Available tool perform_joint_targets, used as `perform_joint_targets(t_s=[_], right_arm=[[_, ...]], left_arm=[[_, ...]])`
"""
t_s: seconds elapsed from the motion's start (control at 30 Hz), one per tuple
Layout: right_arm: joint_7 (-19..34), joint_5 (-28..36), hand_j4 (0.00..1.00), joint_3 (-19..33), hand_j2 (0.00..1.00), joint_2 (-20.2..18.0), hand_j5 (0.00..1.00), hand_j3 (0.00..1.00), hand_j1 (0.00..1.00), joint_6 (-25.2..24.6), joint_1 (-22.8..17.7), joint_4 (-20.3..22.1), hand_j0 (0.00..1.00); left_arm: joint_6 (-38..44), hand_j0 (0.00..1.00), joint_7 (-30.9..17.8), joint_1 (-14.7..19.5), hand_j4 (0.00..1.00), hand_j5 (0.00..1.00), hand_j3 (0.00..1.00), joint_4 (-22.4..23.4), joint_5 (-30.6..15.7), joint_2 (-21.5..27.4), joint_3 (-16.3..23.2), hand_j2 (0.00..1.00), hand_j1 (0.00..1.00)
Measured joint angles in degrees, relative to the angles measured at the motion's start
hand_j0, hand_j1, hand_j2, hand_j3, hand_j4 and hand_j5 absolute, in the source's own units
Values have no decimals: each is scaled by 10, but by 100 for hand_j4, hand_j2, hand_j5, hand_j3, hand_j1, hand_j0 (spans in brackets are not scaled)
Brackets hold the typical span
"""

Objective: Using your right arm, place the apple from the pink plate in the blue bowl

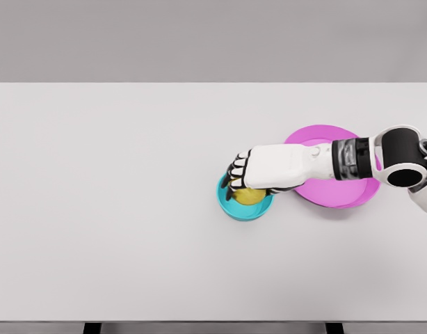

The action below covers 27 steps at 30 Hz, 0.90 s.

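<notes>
The white bench (130,209) fills most of the head view, its far edge running straight across the upper part and its near edge showing at the bottom. Wide bare surface lies to the left of the blue bowl (231,207) and in front of it. The bowl sits right of the middle, just beside the pink plate (339,198), their rims close or touching; the arm covers the spot where they meet. The plate lies nearer the bench's right edge.

The right hand (266,169) reaches in from the right across the plate and hangs over the bowl. Its fingers (237,172) are curled down onto the apple (248,196), which looks yellowish and sits inside the bowl. Whether they grip it or only touch its top cannot be told.

The hand hides the apple's upper part and the bowl's far rim. The forearm covers the middle of the plate, and the arm's elbow is cut off by the right border.
</notes>
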State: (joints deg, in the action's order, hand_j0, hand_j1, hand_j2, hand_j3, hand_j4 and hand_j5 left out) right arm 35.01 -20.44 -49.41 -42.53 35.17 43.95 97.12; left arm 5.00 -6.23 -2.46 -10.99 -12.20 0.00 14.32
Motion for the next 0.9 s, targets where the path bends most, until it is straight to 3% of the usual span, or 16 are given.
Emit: perform_joint_targets(t_s=[0.4, 0.5, 0.57, 0.7, 0.8, 0.9], right_arm=[[0, 2, 100, 15, 100, -5, 100, 100, 100, 0, -1, 2, 100], [0, 8, 100, 81, 100, -20, 100, 100, 100, 0, -19, 2, 100], [0, 18, 100, 144, 100, -33, 100, 100, 100, 1, -74, -6, 100], [0, 26, 100, 270, 100, -55, 100, 100, 100, 0, -130, -59, 100], [0, 27, 100, 327, 100, -54, 100, 100, 100, 0, -135, -107, 100], [0, 25, 100, 356, 100, -27, 100, 100, 100, 0, -136, -129, 100]], left_arm=[[0, 100, 0, 0, 100, 100, 100, 0, 0, 0, 0, 100, 100], [0, 100, 0, 0, 100, 100, 100, 0, 0, 0, 0, 100, 100], [0, 100, 0, 0, 100, 100, 100, 0, 0, 0, 0, 100, 100], [0, 100, 0, 0, 100, 100, 100, 0, 0, 0, 0, 100, 100], [0, 100, 0, 0, 100, 100, 100, 0, 0, 0, 0, 100, 100], [0, 100, 0, 0, 100, 100, 100, 0, 0, 0, 0, 100, 100]])
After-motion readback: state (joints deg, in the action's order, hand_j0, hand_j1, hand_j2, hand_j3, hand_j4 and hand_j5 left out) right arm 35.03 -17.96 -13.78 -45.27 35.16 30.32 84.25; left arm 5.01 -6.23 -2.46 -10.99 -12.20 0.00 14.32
